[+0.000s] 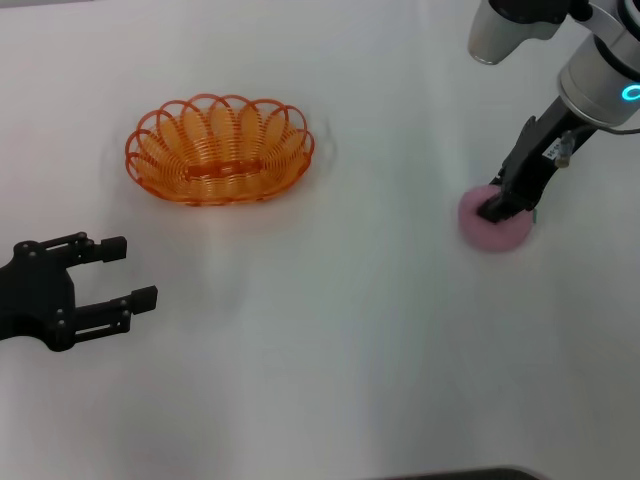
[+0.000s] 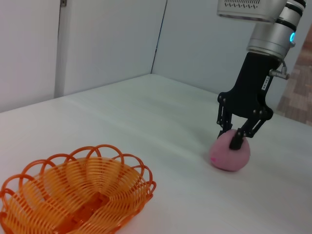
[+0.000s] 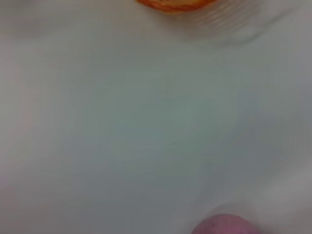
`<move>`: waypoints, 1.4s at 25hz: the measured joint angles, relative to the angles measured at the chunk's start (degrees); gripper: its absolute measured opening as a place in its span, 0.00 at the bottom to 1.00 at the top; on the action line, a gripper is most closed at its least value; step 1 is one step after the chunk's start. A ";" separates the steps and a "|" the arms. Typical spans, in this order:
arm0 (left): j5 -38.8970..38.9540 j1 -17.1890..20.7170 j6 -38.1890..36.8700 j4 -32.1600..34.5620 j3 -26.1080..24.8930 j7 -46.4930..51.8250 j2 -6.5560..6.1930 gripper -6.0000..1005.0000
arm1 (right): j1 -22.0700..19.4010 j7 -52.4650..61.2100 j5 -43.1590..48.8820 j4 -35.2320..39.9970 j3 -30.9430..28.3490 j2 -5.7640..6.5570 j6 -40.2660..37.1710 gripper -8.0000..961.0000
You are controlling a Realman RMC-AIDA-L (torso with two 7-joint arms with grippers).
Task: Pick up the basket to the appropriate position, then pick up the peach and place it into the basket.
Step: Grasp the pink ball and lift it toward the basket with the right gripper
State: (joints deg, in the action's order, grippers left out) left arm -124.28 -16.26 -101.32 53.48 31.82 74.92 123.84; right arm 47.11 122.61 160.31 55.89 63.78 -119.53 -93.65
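- Peach [image 1: 495,228] at 3 o'clock on the white counter [image 1: 330,330], pink, well apart from the basket.
- Right end effector [image 1: 497,211] down on top of the peach, fingers narrow; left wrist view shows one finger [image 2: 236,141] pressed on the fruit's crown [image 2: 230,152] and the other close behind it, contact visible in the head view.
- Basket [image 1: 219,150] at 10 o'clock, upright, empty, orange wire loops plain in the left wrist view [image 2: 78,197].
- Left end effector [image 1: 118,273] at 8 o'clock, hovering wide, holding nothing, near the basket but apart.
- Right wrist view: only a sliver of basket [image 3: 170,4] and a pink edge of peach [image 3: 224,225], no fingers.
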 joint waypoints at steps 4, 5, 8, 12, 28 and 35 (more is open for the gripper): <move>0.13 0.00 -0.04 -0.03 0.00 0.24 0.00 0.73 | 0.08 0.08 0.38 0.00 0.12 0.00 -0.06 0.40; 0.16 0.00 -0.07 -0.04 0.00 0.26 0.00 0.73 | 0.08 0.22 0.57 0.00 0.28 0.00 -0.06 0.38; 0.16 0.00 -0.09 -0.05 0.00 0.30 0.00 0.73 | 0.09 0.66 0.99 0.00 1.05 0.00 0.08 0.27; 0.16 -0.01 -0.09 -0.04 0.00 0.31 0.00 0.73 | 0.09 0.70 1.01 0.00 1.17 0.00 0.15 0.18; 0.08 -0.13 -0.10 -0.04 0.00 0.32 -0.09 0.73 | 0.09 0.22 1.06 0.00 1.45 0.00 0.06 0.06; -0.16 -0.19 -0.10 -0.04 0.01 0.38 -0.09 0.73 | 0.12 -1.01 0.62 2.02 0.88 0.00 -1.88 0.06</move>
State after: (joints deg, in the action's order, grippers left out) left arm -124.43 -16.45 -101.42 53.44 31.83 75.29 123.75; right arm 47.23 121.60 160.93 57.92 64.66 -119.53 -95.53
